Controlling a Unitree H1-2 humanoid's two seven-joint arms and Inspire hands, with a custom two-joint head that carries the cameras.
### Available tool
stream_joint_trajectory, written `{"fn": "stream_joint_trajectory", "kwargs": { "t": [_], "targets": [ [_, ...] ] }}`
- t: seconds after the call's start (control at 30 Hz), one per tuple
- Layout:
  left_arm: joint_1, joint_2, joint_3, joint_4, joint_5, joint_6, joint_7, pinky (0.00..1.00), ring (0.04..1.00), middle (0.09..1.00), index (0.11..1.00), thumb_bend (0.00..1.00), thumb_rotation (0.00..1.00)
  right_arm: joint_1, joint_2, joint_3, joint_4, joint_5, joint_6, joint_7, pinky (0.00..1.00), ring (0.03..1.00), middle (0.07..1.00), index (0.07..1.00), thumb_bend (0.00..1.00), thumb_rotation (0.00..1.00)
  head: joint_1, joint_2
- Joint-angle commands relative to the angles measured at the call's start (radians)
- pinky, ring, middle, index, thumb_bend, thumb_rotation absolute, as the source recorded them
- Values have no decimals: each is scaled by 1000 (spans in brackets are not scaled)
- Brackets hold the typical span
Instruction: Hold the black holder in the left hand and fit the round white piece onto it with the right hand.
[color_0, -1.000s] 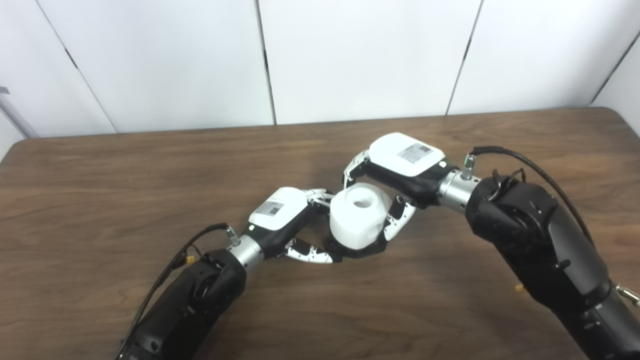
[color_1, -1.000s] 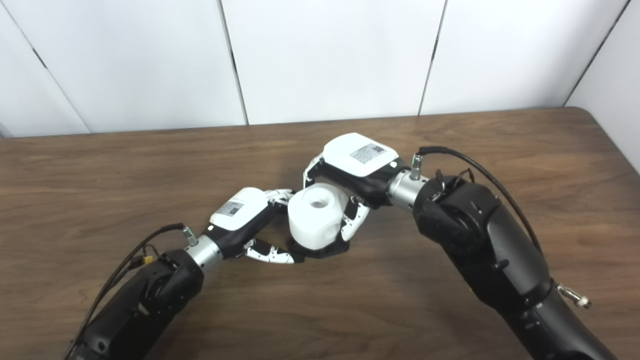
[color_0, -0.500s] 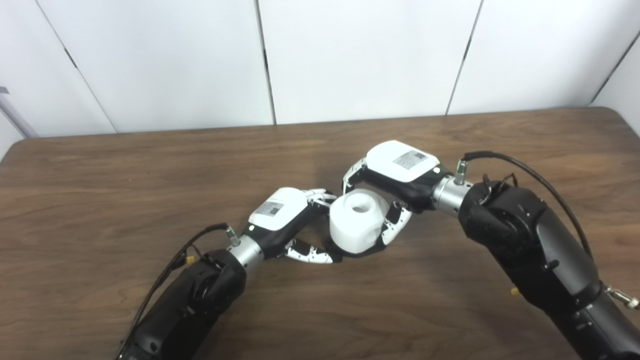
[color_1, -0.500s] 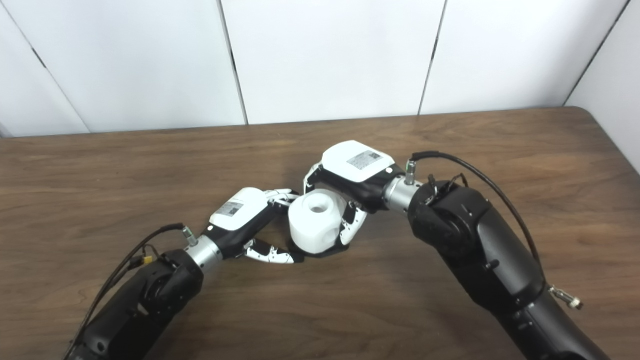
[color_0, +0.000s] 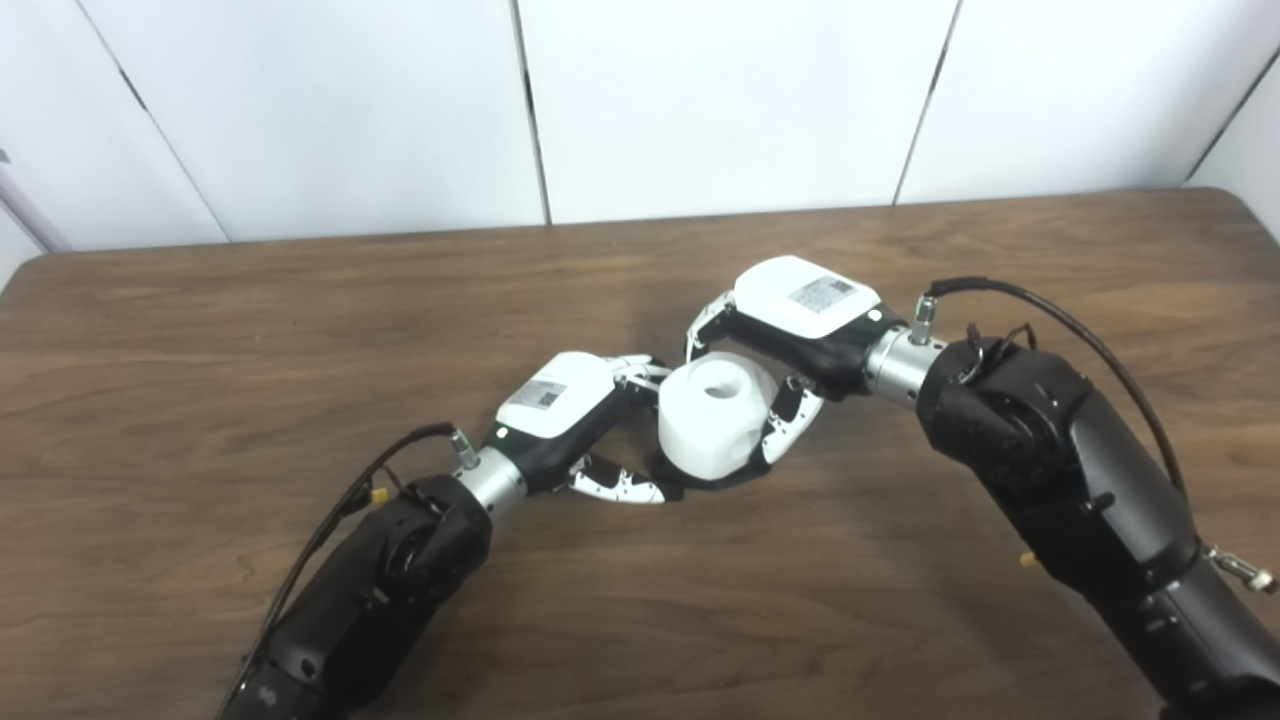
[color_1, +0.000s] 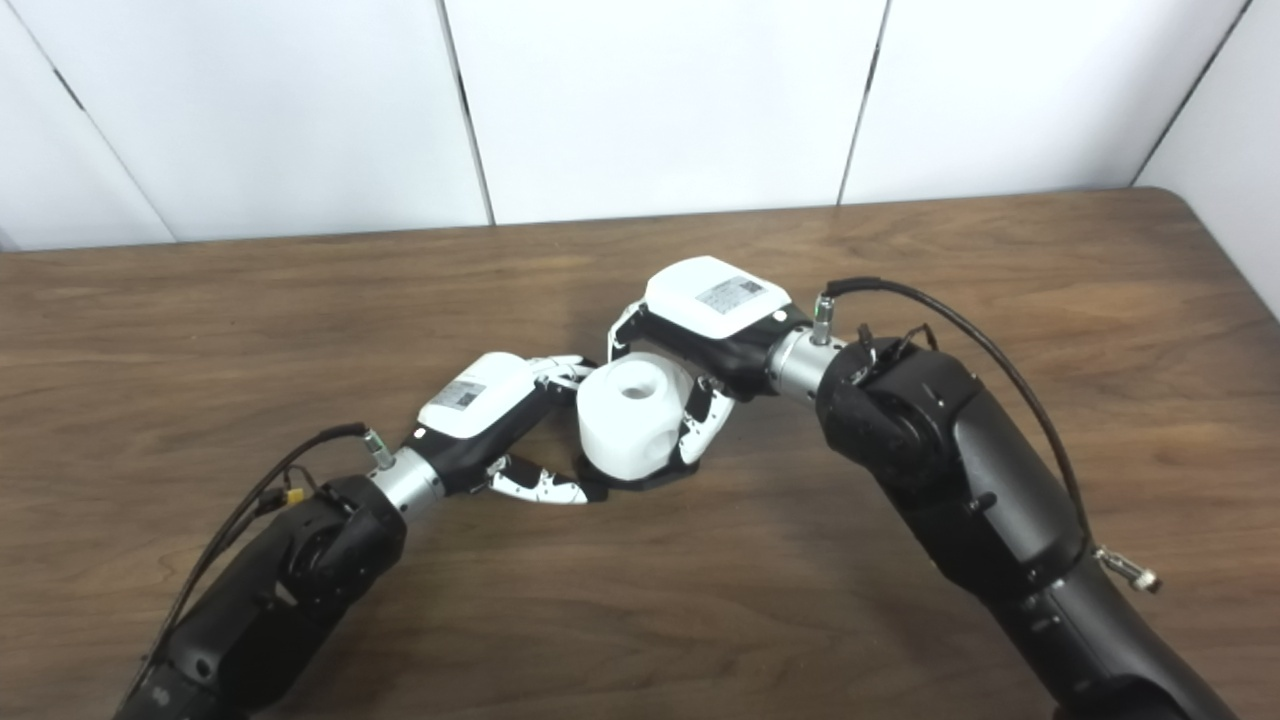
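- Mid-table (color_0: 300, 300): white piece (color_0: 712, 415) sits on holder (color_0: 700, 487).
- Left hand (color_0: 570, 420): fingers curled around holder's base.
- Right hand (color_0: 790, 330): fingers wrapped on piece.
- We press straight down, keeping the holder braced.

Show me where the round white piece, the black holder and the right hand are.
round white piece (color_0: 705, 425): left eye view, front side wall.
black holder (color_0: 722, 484): left eye view, base edge under the piece.
right hand (color_1: 712, 320): right eye view, back cover.

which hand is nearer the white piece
Right. The right hand wraps the white piece from above and behind; the left hand sits at its left, fingers low at the black holder.
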Motion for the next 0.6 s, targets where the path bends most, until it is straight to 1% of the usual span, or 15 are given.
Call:
{"fn": "stream_joint_trajectory", "kwargs": {
  "t": [0.0, 0.13, 0.27, 0.4, 0.57],
  "targets": [
    [47, 23, -32, 29, 18, 31, -85, 826, 889, 826, 478, 524, 75, -30, -5, -19, -17, 2, -10, -23, 671, 799, 733, 483, 522, 138, -1, 2],
    [47, 21, -31, 29, 16, 40, -91, 830, 890, 828, 479, 523, 75, -28, -9, -18, -14, 3, -18, -26, 665, 794, 728, 482, 523, 138, -2, 1],
    [46, 20, -31, 39, 19, 23, -75, 809, 883, 821, 478, 524, 75, -25, -11, -17, -14, -4, -22, -31, 671, 794, 727, 482, 522, 140, -2, 2],
    [46, 20, -30, 29, 17, 36, -88, 828, 890, 827, 478, 523, 75, -26, -13, -16, -16, -7, -20, -29, 673, 796, 727, 482, 522, 140, -2, 4],
    [47, 20, -30, 25, 18, 40, -91, 826, 887, 827, 479, 524, 75, -27, -15, -15, -16, -9, -18, -25, 674, 796, 727, 482, 522, 140, -2, 5]
  ]
}}
